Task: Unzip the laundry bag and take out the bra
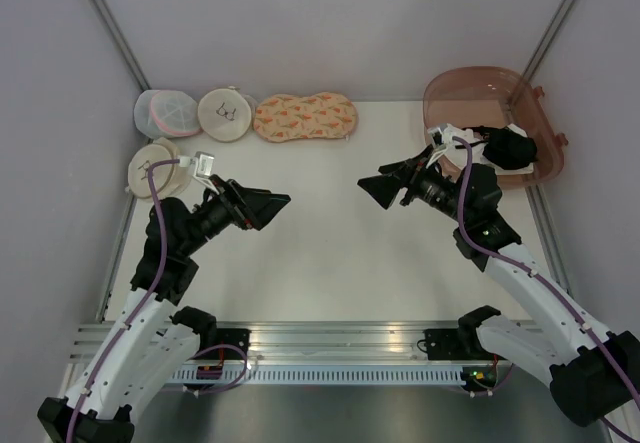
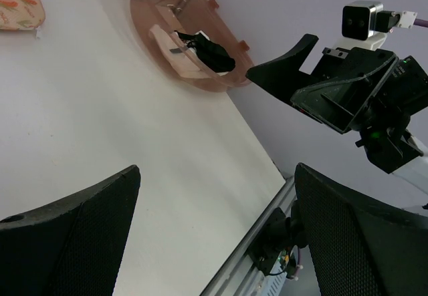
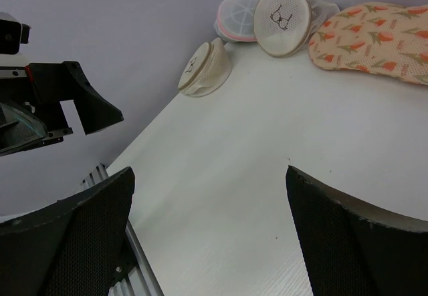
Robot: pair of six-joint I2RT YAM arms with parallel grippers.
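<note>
Hovering left pincer (image 1: 272, 205): released, jaws spread wide with nothing between them. I see it left of centre in the overhead view, above bare tabletop (image 1: 330, 263), pointing toward the right.
Right pincer (image 1: 375, 191): released as well, jaws wide apart and empty. It sits right of centre in the overhead view, pointing left. The two pincers face each other across a stretch of bare surface.
Laundry bag (image 1: 305, 117): peach-orange with carrot prints, lying flat along the far edge of the tabletop. That puts it in the upper middle of the overhead view, long side running left to right, well apart from both pincers. My right wrist camera has it in the upper right corner. The left wrist camera catches only one end, at the upper left corner.
Zip: I cannot tell from these views whether it is open or closed.
Round cream pouch (image 1: 225, 113): bra icon on its face, just left of the laundry bag. Touching or not, I cannot say.
Mesh pouch (image 1: 165, 113): pale with pink trim, upper left of the overhead view, just beside that cream pouch.
Second cream pouch (image 1: 155, 168): below the mesh pouch in the overhead view, at the left edge of the tabletop.
Tub (image 1: 470, 78): translucent reddish-brown, upper right of the overhead view, at the far right corner.
Black garment (image 1: 510, 148): in the tub, toward its right side.
White cloth (image 1: 445, 133): in the tub beside the black garment, partly hidden behind the right arm.
</note>
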